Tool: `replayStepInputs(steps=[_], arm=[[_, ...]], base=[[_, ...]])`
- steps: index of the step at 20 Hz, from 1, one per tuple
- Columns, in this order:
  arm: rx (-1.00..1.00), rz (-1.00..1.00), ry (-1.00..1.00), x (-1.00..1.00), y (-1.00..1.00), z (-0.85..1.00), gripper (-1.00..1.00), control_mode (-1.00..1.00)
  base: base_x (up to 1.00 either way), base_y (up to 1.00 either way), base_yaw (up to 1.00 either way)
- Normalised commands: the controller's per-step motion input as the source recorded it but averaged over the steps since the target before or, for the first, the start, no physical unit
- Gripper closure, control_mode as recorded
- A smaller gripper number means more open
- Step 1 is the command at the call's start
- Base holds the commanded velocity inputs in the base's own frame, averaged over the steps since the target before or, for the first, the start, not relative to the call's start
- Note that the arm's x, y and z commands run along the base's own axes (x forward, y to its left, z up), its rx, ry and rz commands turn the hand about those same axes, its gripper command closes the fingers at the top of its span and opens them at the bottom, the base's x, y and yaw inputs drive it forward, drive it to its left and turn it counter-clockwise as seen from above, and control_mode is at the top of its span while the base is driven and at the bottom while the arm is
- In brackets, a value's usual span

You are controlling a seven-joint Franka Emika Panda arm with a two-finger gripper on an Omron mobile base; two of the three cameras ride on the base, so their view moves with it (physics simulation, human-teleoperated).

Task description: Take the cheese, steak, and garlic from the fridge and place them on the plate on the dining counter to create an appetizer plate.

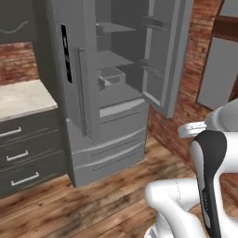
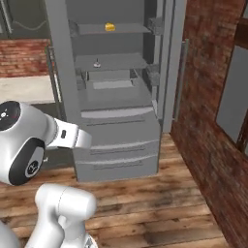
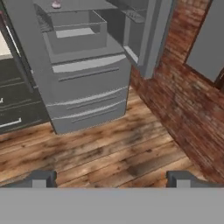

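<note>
Cheese [image 2: 110,27] sits on the open fridge's [image 2: 118,126] top shelf, garlic [image 2: 97,62] one below; pincer [image 3: 112,178] spread wide, empty.

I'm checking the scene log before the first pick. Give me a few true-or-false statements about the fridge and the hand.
1. The fridge stands with its upper doors open. True.
2. The cheese lies on the floor. False: it sits on the fridge's top shelf.
3. The garlic sits on the shelf below the cheese. True.
4. The hand is shut on the garlic. False: its fingers stand wide apart, holding nothing.
5. The fridge's bottom drawers are pulled out. False: they are closed.
</note>
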Motion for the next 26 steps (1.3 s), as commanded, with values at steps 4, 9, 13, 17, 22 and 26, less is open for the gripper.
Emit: replayStepInputs(steps=[4,9,13,17,22,26], arm=[[0.00,0.00,0.00,0.00,0.00,0.00,-1.00,1.00],[0.00,0.00,0.00,0.00,0.00,0.00,-1.00,1.00],[0.00,0.00,0.00,0.00,0.00,0.00,-1.00,1.00],[0.00,0.00,0.00,0.00,0.00,0.00,-1.00,1.00],[0.00,0.00,0.00,0.00,0.00,0.00,-1.00,1.00],[0.00,0.00,0.00,0.00,0.00,0.00,-1.00,1.00]], base=[[0.57,-0.76,0.60],[0.48,-0.74,0.57],[0.44,-0.77,0.52],[0.36,-0.68,0.37],[0.58,-0.26,0.07],[0.97,0.18,0.00]])
